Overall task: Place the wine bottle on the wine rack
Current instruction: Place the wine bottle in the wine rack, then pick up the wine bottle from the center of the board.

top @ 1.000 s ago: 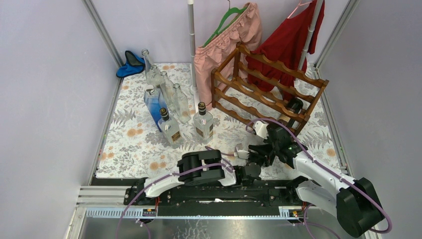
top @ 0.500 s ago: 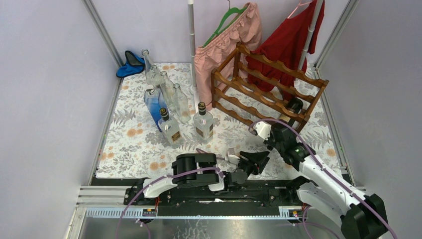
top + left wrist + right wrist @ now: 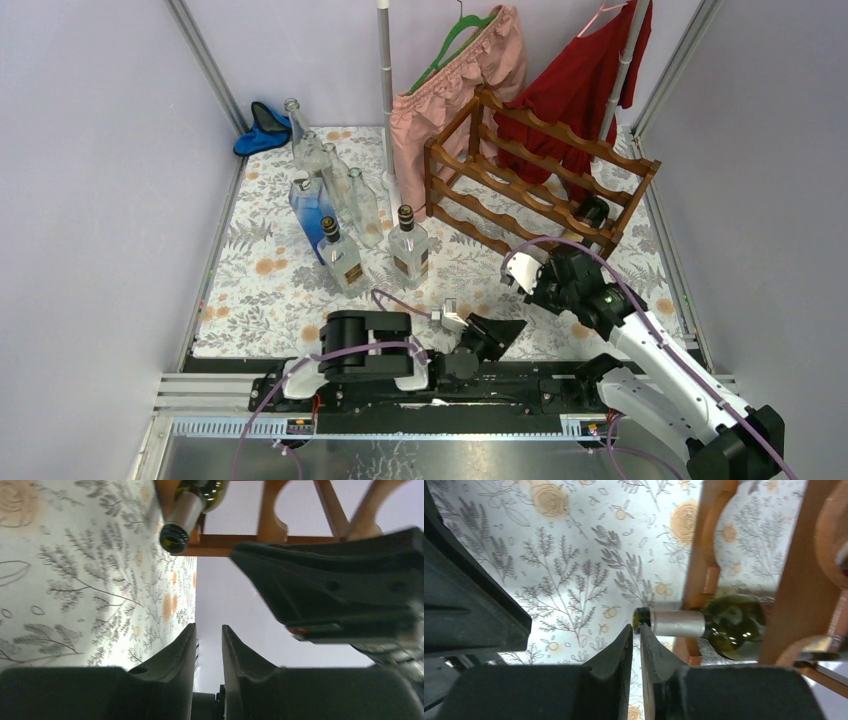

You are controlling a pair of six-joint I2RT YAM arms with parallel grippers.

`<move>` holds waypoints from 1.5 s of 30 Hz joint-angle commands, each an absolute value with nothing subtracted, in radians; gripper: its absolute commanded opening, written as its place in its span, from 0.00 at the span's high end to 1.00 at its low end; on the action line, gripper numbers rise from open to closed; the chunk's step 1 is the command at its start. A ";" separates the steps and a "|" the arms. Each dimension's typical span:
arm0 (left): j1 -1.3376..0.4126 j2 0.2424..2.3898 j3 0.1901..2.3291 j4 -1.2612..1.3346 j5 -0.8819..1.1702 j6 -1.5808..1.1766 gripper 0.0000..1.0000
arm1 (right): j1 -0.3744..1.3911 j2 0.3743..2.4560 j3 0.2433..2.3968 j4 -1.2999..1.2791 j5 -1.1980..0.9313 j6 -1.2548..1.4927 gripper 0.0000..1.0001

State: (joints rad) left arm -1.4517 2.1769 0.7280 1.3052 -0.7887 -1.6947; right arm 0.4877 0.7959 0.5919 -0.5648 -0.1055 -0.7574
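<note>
Looking down from above, I see the green wine bottle (image 3: 592, 212) lying on its side in the lowest row of the wine rack (image 3: 570, 131), at the rack's near right corner. Its neck sticks out of the rack toward my arms. The right jaws are closed on nothing, just in front of the bottle's mouth. The left jaws are pulled close together and hold nothing. They hang further from the rack, low over the flowery counter (image 3: 260, 290).

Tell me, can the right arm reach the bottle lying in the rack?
Probably yes: the bottle pokes its neck out of the rack just ahead of the right gripper, nothing between them.
</note>
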 commanded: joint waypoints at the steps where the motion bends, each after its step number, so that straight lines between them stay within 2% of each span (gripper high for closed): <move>1: -1.497 2.066 0.669 1.280 -0.889 -1.430 0.70 | 0.484 0.831 0.621 -0.601 -0.224 -0.732 0.85; 12: -1.610 1.891 0.562 1.269 -1.019 -0.972 0.80 | 0.485 0.920 0.568 -0.527 -0.211 -0.687 0.89; 19: -1.647 1.772 0.497 1.264 -1.019 -0.714 0.77 | 0.512 1.039 0.552 -0.487 -0.080 -0.672 0.92; 33: -1.660 1.688 0.433 1.320 -1.018 -0.560 0.69 | 0.556 1.147 0.521 -0.352 0.202 -0.611 0.91; 45: -1.675 1.649 0.399 1.327 -1.019 -0.540 0.66 | 0.556 1.173 0.516 -0.328 0.289 -0.602 0.91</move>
State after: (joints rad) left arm -1.6600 1.6760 0.4107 1.2800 -0.9867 -0.6018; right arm 0.5529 1.1687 0.5098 -0.3824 0.1947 -0.6056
